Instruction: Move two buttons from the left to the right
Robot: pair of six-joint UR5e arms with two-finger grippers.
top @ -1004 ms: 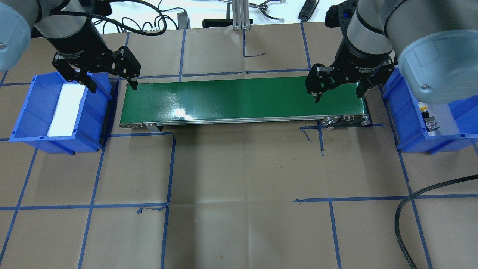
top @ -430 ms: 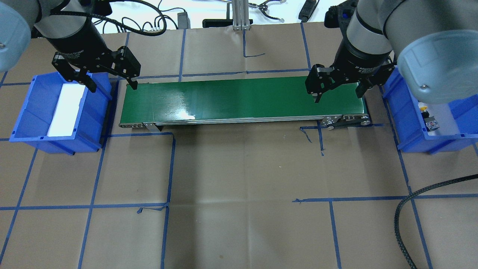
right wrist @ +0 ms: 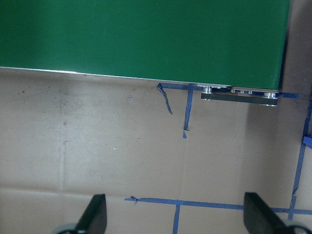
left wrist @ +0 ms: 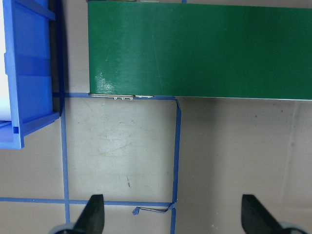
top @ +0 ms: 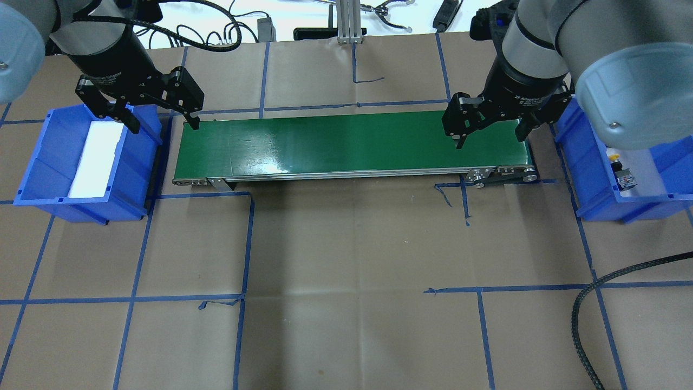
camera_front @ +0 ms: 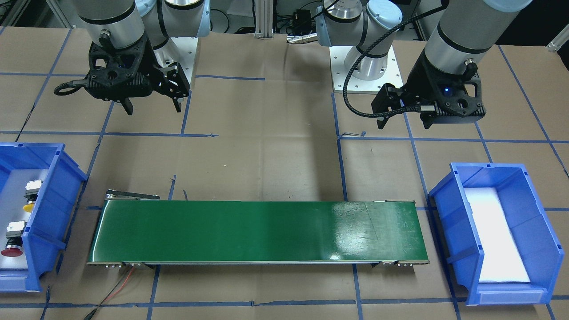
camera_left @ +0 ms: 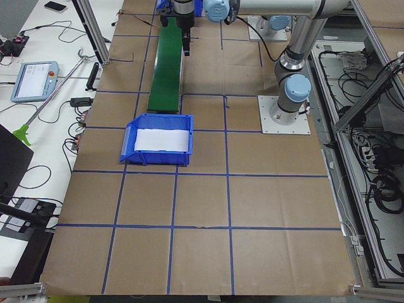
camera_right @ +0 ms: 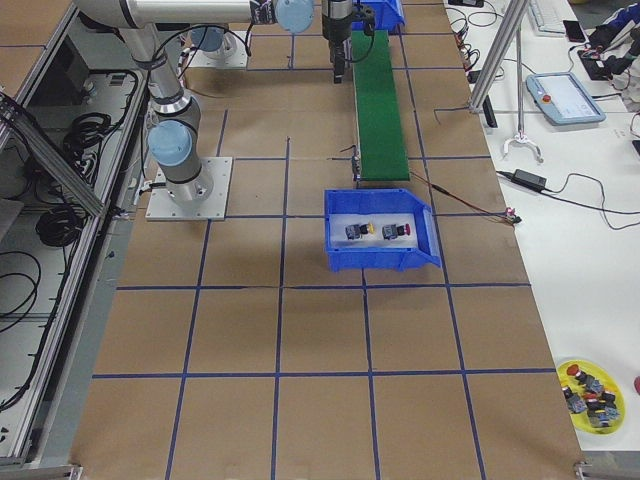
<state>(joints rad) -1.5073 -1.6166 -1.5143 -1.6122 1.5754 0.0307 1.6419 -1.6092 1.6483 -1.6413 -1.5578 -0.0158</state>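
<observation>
The two buttons lie in the blue bin [camera_front: 49, 209] on my right side. They are the yellow-capped button [camera_front: 29, 206] and the red-capped button [camera_front: 11, 252], each with a grey-white block. From overhead my right arm hides most of that bin, and only the yellow button [top: 614, 157] and a grey block [top: 627, 179] peek out. My right gripper [top: 491, 138] hangs open and empty above the right end of the green belt [top: 352, 143]. Above the belt's left end, beside the left bin [top: 32, 162], my left gripper [top: 162, 127] is open and empty.
The left bin holds only a white pad [top: 95, 160]. A black cable [top: 595, 292] loops over the table at the near right. Blue tape lines cross the brown paper. A yellow dish of spare buttons [camera_right: 590, 385] sits on the side bench.
The bright glare on the belt has drifted a little to the right. Neither arm nor gripper has moved.
</observation>
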